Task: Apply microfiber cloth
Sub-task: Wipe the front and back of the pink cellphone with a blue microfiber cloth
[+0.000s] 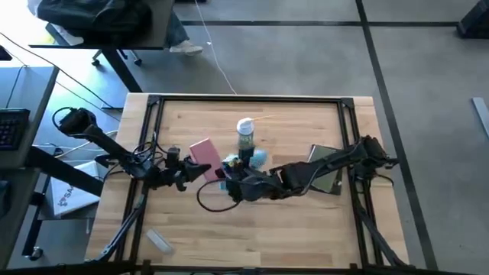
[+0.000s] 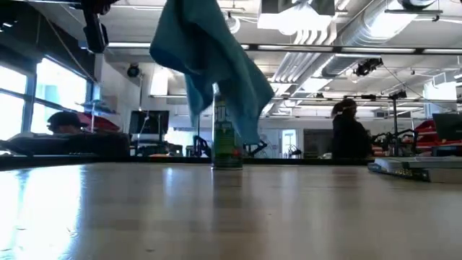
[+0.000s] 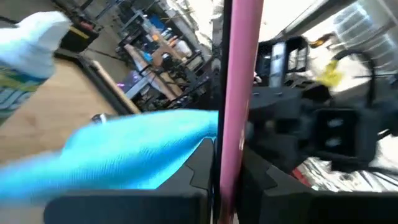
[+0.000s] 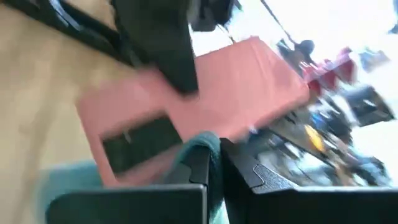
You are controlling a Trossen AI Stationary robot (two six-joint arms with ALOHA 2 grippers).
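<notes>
both grippers meet over the middle of the table in the high view: the left gripper (image 1: 200,169) clamps a pink phone (image 1: 203,156), the right gripper (image 1: 234,183) sits just beside it near a spray bottle (image 1: 245,137), with a bit of teal showing between them.

low view – the microfiber cloth (image 2: 209,61) hangs in the air, draping in front of the bottle (image 2: 227,141); a person stands far behind.

left wrist view – fingers pinch the phone (image 3: 239,93) edge-on, cloth (image 3: 124,152) beside it.

right wrist view – fingers closed on cloth (image 4: 202,155), the phone (image 4: 205,102) just ahead.
</notes>
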